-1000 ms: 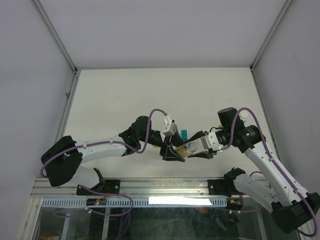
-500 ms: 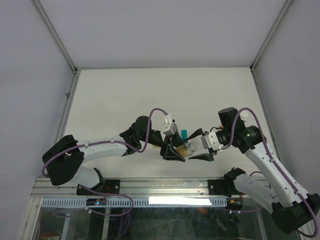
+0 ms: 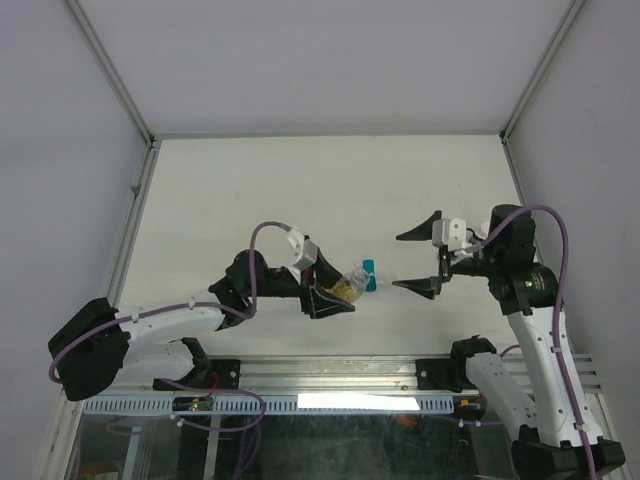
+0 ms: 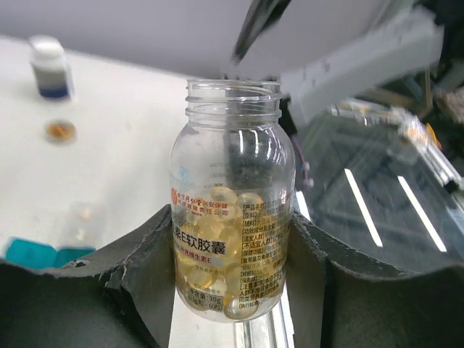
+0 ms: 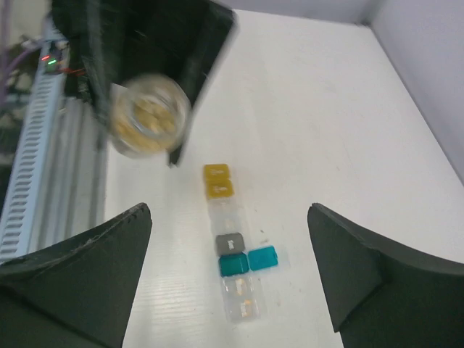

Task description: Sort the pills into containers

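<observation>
Pills (image 4: 233, 283), yellow softgels, fill the lower half of an uncapped clear bottle (image 4: 232, 174) that the left gripper (image 3: 333, 296) clenches in its fingers, near the middle of the near edge of the surface (image 3: 300, 190). Containers (image 5: 231, 242) lie in a short row just beside it, yellow at one end, the teal one's lid open. Right gripper (image 3: 420, 260) hovers nearer the right edge, fingers spread wide, grasping nothing
</observation>
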